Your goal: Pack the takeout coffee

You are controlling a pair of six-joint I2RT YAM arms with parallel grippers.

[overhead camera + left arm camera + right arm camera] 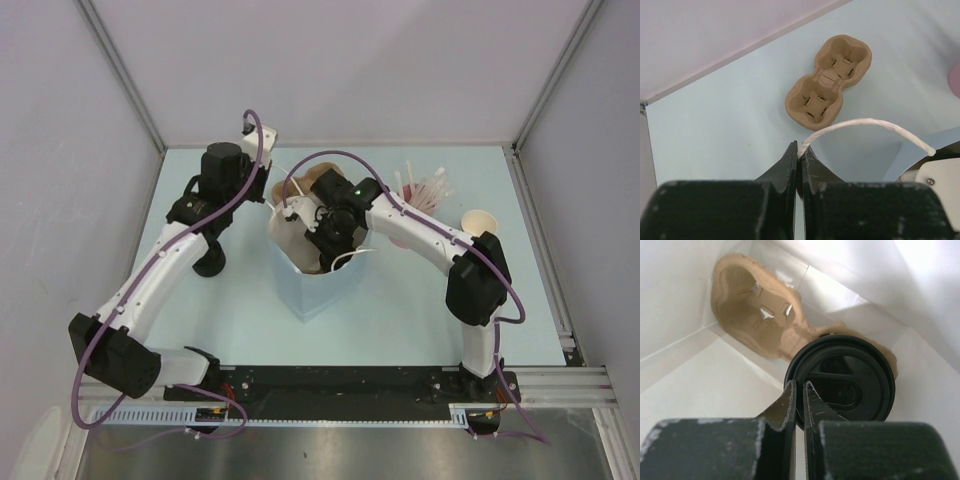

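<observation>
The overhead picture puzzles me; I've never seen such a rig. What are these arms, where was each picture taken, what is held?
These are two robot arms on a table, each with a two-finger gripper. The overhead picture looks down from behind them; the other two come from cameras on the wrists. A pale blue paper bag stands in the middle. The left gripper is shut on its handle; an empty pulp carrier lies beyond. The right gripper is inside the bag, jaws nearly together at the rim of a black lid seated in a second carrier; whether it pinches is unclear. A pink cup of straws and a tan cup stand nearby.
</observation>
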